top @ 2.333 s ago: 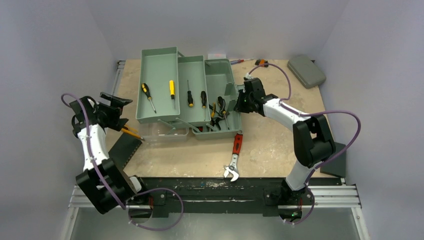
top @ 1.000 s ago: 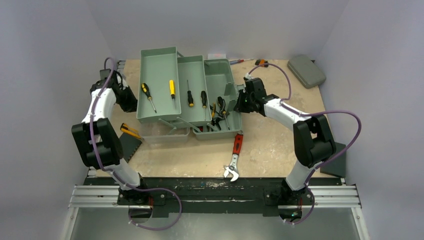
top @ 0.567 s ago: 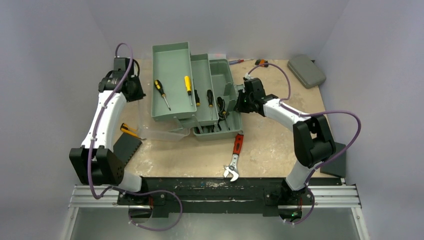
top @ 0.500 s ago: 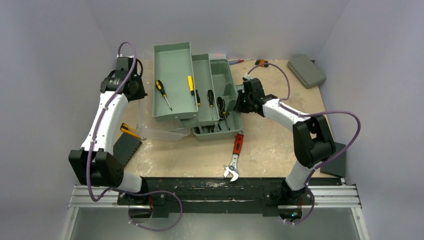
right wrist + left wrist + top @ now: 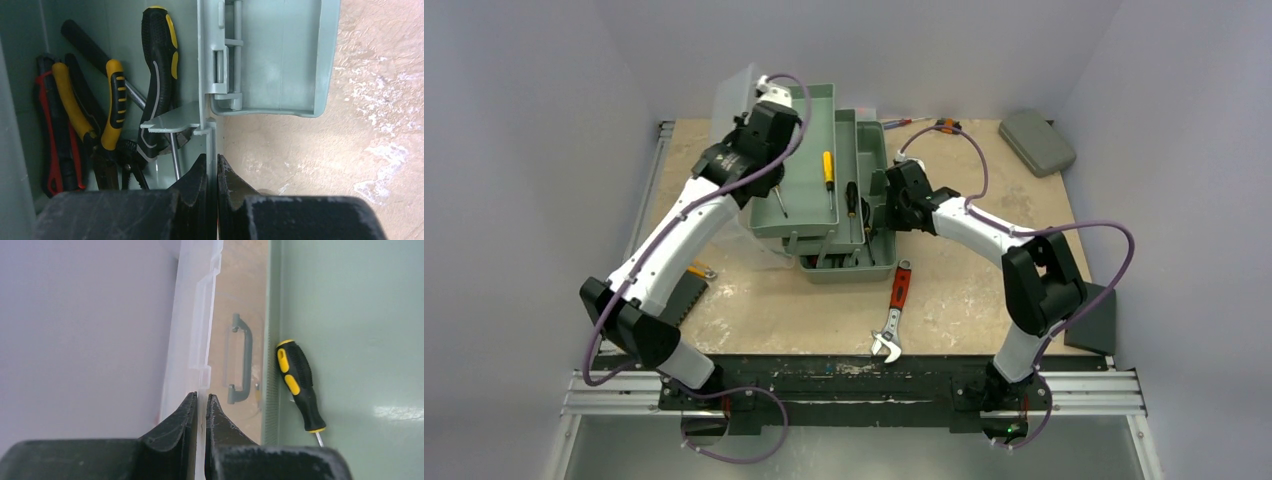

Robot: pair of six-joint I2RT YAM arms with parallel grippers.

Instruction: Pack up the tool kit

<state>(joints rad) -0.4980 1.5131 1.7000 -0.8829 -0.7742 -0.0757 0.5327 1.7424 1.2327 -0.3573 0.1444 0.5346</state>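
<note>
- The left hand is pressed together on the thin rim of the translucent lid, which runs straight ahead of its fingertips.
- The right hand pinches the side wall of the tool kit; pliers and screwdrivers lie just left of it, inside.
- The lid looks light, slick and bendy, likely to twist when held by one edge. The loaded box looks stiff and heavy, so its wall should anchor well.
</note>
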